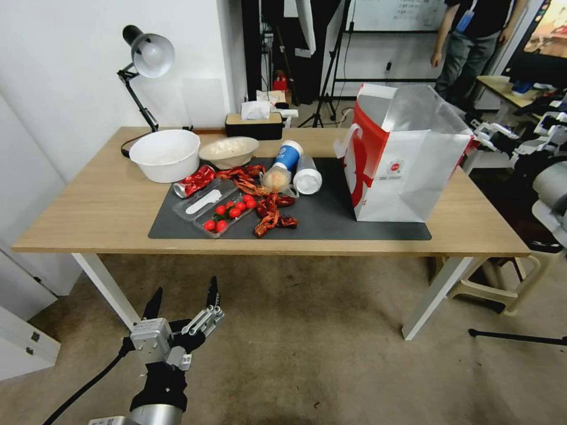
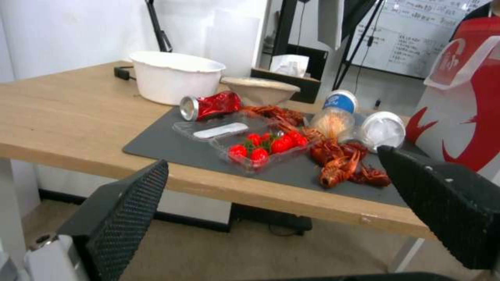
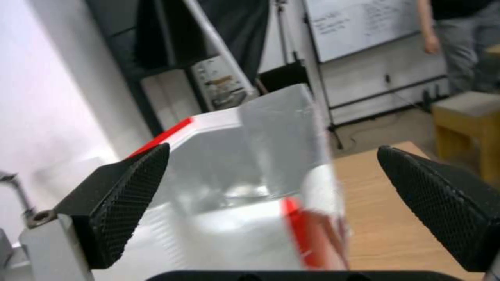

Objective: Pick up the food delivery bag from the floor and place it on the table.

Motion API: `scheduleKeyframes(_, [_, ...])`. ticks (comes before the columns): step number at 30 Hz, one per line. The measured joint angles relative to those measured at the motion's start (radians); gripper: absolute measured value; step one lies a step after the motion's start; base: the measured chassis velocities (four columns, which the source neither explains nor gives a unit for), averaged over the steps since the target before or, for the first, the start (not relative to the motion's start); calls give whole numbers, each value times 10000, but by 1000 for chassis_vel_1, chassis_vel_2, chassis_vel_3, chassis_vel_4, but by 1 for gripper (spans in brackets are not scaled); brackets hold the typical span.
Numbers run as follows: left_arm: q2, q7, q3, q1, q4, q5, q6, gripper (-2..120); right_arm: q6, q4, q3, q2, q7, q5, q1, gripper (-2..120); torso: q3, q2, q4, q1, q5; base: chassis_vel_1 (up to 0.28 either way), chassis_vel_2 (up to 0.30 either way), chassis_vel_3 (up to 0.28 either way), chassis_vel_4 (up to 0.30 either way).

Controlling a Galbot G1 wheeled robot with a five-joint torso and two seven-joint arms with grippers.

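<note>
Bag is set on the table — right claw nearest.
The food delivery bag [image 1: 407, 159] is stood upright on the table [image 1: 88, 206], just in front of the wide-open, empty right gripper [image 3: 271, 210]; left gripper [image 1: 183, 304] is held at about table height in front of the table's edge, open & empty.

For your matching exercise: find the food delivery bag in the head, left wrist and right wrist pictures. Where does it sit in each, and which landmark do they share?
Head view: the food delivery bag stands upright on the table's right part, partly on the dark mat.
Left wrist view: the bag fills the right edge, behind the crayfish.
Right wrist view: its open foil-lined top lies between the open right gripper's fingertips.
Shared landmark: the light-wood table.
</note>
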Motion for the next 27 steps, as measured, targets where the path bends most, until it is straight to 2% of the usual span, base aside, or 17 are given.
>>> scheduleKeyframes(5, [9, 3, -14, -17, 0, -5, 2, 100, 130, 94, 159, 10, -206, -114, -218, 100, 0, 0, -1, 0, 0, 0, 0, 0, 0])
scheduleKeyframes(10, [20, 20, -35, -46, -2, -24, 9, 100, 445, 630, 786, 49, -853, -631, -1237, 100, -1, 0, -1, 0, 0, 0, 0, 0, 0])
scheduleKeyframes(14, [20, 19, -43, -51, -4, -38, 10, 100, 941, 1039, 1208, 135, -1332, -1146, -2117, 100, 0, 0, -2, 0, 0, 0, 0, 0, 0])
scheduleKeyframes(15, [23, 17, -54, -55, -4, -40, 7, 100, 1320, 1232, 1338, 219, -1575, -1522, -2513, 100, -1, 1, -1, 0, -2, 0, 0, 0, 0])
scheduleKeyframes(17, [11, -1, -63, -70, -7, -47, -5, 100, 2364, 1711, 1627, 631, -2039, -2839, -3527, 100, -1, 0, -1, 0, -1, 0, 0, 0, 0])
scheduleKeyframes(19, [3, -4, -64, -78, -7, -47, -10, 100, 2630, 1831, 1706, 804, -2167, -3278, -3819, 100, -1, 1, 0, -1, -2, 0, 0, 0, 0])
scheduleKeyframes(21, [-9, 18, -67, -126, -13, -23, -36, 100, 3318, 2191, 1714, 1529, -2305, -4281, -4631, 100, -1, 1, -4, -1, -2, 0, 0, 0, 0])
scheduleKeyframes(22, [-9, 18, -67, -126, -13, -23, -36, 100, 3318, 2191, 1714, 1529, -2305, -4281, -4631, 100, -1, 1, -4, -1, -2, 0, 0, 0, 0])
scheduleKeyframes(25, [-10, 113, -69, -133, -16, 6, -38, 100, 3709, 2369, 1438, 2304, -2155, -5053, -5152, 100, -1, 1, -1, -1, -1, 0, 0, 0, 0])
scheduleKeyframes(26, [-10, 113, -69, -133, -16, 6, -38, 100, 3709, 2369, 1438, 2304, -2155, -5053, -5152, 100, -1, 1, -1, -1, -1, 0, 0, 0, 0])
scheduleKeyframes(27, [-10, 138, -74, -140, -16, 5, -38, 100, 3759, 2503, 1288, 2693, -1980, -5340, -5467, 100, -1, 0, 1, 0, -1, 0, 0, 0, 0])
